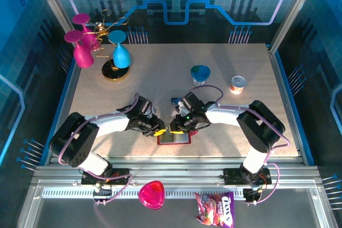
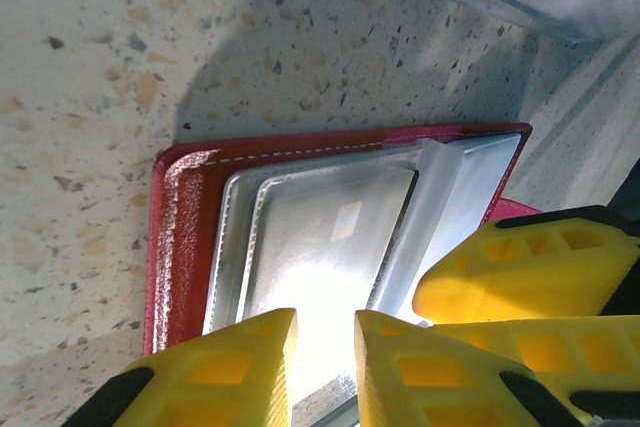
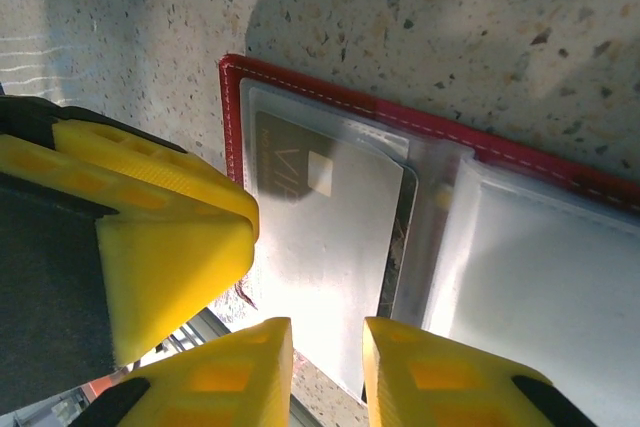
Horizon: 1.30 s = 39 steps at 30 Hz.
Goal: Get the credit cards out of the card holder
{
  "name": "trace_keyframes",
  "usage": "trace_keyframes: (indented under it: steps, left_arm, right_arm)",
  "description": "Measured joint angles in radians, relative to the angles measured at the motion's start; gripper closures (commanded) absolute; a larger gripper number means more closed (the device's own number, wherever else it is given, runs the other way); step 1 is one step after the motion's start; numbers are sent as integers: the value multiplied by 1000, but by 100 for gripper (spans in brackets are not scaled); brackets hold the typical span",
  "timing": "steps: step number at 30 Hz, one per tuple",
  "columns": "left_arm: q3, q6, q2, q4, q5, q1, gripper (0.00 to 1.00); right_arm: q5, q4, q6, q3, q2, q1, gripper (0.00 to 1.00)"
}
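The card holder (image 1: 179,139) lies open on the bench (image 1: 160,78), close to its near edge, between the arms; a pale card (image 3: 320,237) sits in one clear pocket. The left gripper (image 2: 325,367) and right gripper (image 3: 327,377) stand over it, each narrowly parted, pinching nothing I can see. Extraction looks barely begun; next, one gripper should pin the holder while the other slides that card out.
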State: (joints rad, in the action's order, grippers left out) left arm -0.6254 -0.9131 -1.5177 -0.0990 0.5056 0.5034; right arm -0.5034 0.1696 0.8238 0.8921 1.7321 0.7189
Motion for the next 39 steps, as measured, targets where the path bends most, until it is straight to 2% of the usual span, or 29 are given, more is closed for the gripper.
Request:
trace_keyframes:
  steps: [24,39]
  left_arm:
    - [10,-1,0,0,0,10,80]
    - [10,0,0,0,0,10,80]
  right_arm:
    - [-6,-6,0,19,32,0,70]
    - [-14,-2,-1,38,56,10,72]
